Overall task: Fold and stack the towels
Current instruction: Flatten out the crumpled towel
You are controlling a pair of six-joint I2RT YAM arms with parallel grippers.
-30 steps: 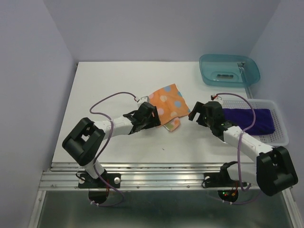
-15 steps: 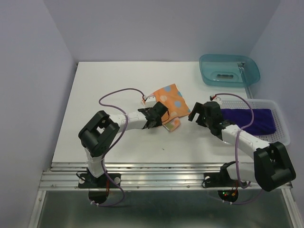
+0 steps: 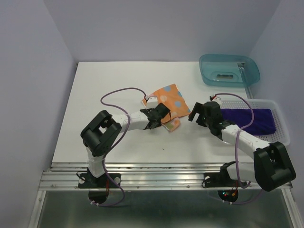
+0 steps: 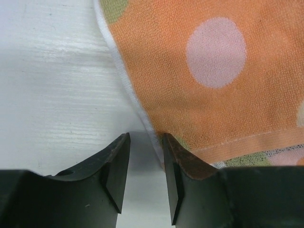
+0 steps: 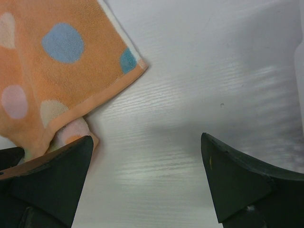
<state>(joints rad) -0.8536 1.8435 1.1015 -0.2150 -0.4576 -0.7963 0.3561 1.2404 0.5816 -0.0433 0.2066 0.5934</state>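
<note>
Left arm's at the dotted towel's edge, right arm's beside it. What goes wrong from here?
1. The left gripper has mostly bare table between its jaws; only the white hem of the orange towel reaches them, so a pinch may slip off.
2. The right gripper stands wide open over bare table beside the towel's corner, so it may miss.
3. A lower layer pokes out; grabbing one layer could skew the fold.

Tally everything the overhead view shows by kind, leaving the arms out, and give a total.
Towels: 2, the orange dotted towel and the purple towel
Containers: 2, the teal tub and the white basket holding the purple towel
Total: 4
</note>
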